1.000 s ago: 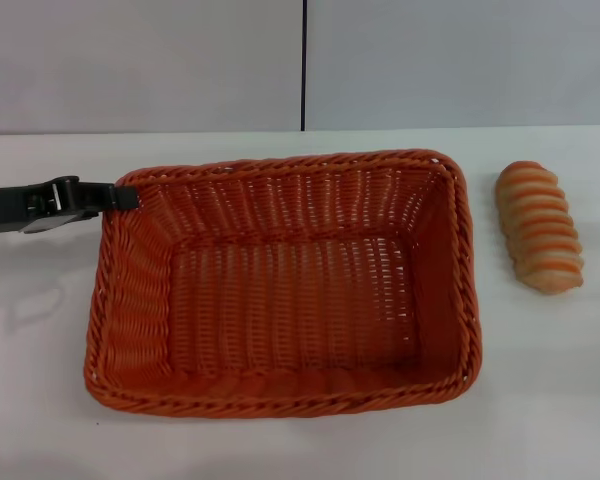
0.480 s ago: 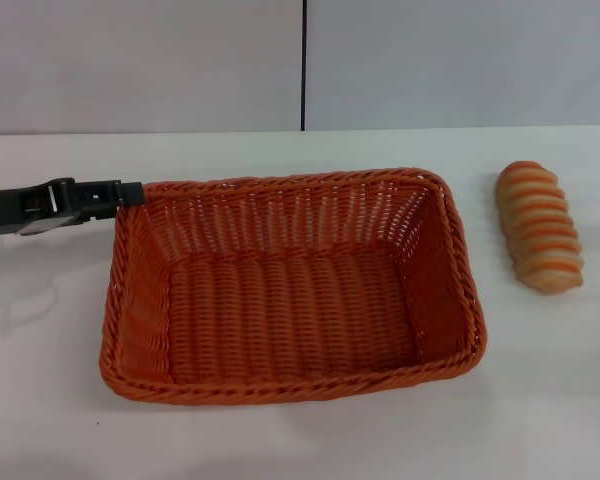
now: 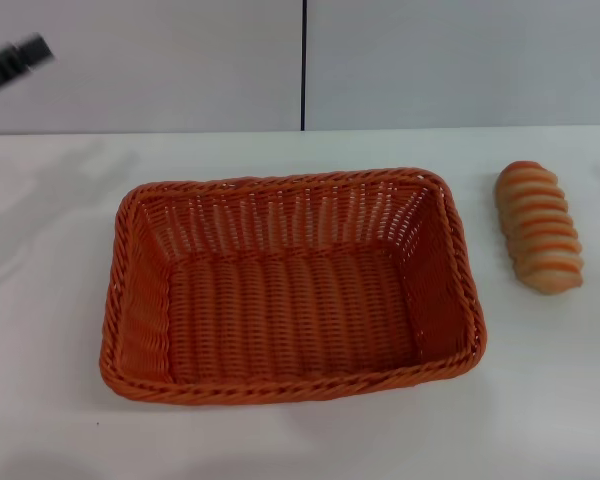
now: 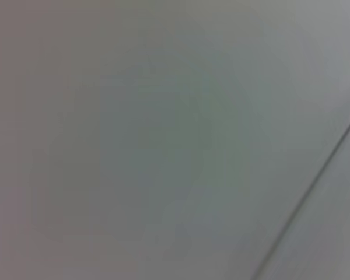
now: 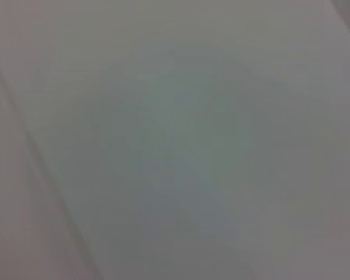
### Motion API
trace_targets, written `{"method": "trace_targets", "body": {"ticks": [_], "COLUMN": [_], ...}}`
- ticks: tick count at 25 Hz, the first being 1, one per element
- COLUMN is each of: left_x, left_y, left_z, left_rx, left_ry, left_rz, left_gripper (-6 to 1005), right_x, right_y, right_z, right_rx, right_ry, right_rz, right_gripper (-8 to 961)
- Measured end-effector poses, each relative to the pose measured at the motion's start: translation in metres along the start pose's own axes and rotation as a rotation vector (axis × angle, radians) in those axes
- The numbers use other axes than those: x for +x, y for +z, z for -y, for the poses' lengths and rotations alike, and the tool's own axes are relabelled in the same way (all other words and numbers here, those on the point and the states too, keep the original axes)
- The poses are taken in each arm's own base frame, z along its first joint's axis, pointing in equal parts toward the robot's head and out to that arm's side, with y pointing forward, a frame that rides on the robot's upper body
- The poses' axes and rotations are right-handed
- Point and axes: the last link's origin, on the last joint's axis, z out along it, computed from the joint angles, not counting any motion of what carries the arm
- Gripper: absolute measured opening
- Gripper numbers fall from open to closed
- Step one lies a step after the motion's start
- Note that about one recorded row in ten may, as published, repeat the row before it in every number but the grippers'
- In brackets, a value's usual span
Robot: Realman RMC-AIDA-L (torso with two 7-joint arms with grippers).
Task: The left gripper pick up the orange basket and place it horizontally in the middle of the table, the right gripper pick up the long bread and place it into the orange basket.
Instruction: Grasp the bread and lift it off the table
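The orange basket (image 3: 290,285) lies flat and lengthwise across the middle of the white table (image 3: 50,400) in the head view, with nothing inside it. To its right, apart from it, rests the long bread (image 3: 539,226), ridged side up. My left gripper (image 3: 15,58) is a blurred black shape high at the far left, raised in front of the wall and well away from the basket. The right gripper is out of view. Both wrist views hold only plain grey surface.
A light grey wall (image 3: 430,60) with a dark vertical seam (image 3: 304,65) backs the table. Bare white tabletop lies left of the basket, in front of it, and around the bread.
The left gripper has let go of the basket's left rim and pulled up and away to the far upper left. The basket settled flat and stays in place; the bread has not moved.
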Motion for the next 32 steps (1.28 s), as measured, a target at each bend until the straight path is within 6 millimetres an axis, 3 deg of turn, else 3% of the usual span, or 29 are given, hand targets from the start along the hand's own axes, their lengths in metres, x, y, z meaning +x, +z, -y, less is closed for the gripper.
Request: {"method": "trace_targets", "body": {"ticks": [1, 2, 3, 5, 7, 10, 11, 17, 23, 32], "left_x": [-0.001, -0.001, -0.004, -0.007, -0.015, -0.018, -0.020, -0.026, -0.037, -0.038], "left_y": [-0.004, -0.004, -0.008, -0.008, -0.007, -0.006, -0.004, -0.003, -0.005, 0.002], "left_z": [0.000, 0.000, 0.001, 0.001, 0.003, 0.002, 0.001, 0.002, 0.003, 0.001], "left_rx": [-0.015, -0.015, -0.014, -0.012, -0.008, -0.009, -0.012, -0.014, -0.002, -0.020], "left_ry": [0.029, 0.029, 0.062, 0.074, 0.089, 0.105, 0.112, 0.089, 0.057, 0.049], "left_rz": [-0.085, -0.085, -0.163, -0.189, -0.221, -0.222, -0.222, -0.219, -0.211, -0.205], "left_gripper": [742, 742, 742, 742, 742, 742, 742, 741, 741, 741], "right_x": [-0.018, -0.018, -0.039, -0.048, -0.071, -0.071, -0.070, -0.053, -0.031, -0.006], "right_y": [0.007, 0.007, 0.017, 0.023, 0.052, 0.058, 0.072, 0.100, 0.119, 0.140], "right_z": [0.002, 0.002, 0.004, 0.004, 0.004, 0.003, 0.001, -0.006, -0.014, -0.018], "right_rx": [-0.039, -0.039, -0.043, -0.039, 0.013, 0.022, 0.029, 0.039, 0.069, 0.113], "right_ry": [0.042, 0.042, 0.050, 0.047, 0.034, 0.030, -0.005, -0.101, -0.161, -0.243], "right_rz": [-0.136, -0.136, -0.278, -0.339, -0.662, -0.734, -0.866, -1.046, -1.125, -1.214], "right_gripper": [653, 653, 653, 654, 654, 654, 654, 655, 655, 772]}}
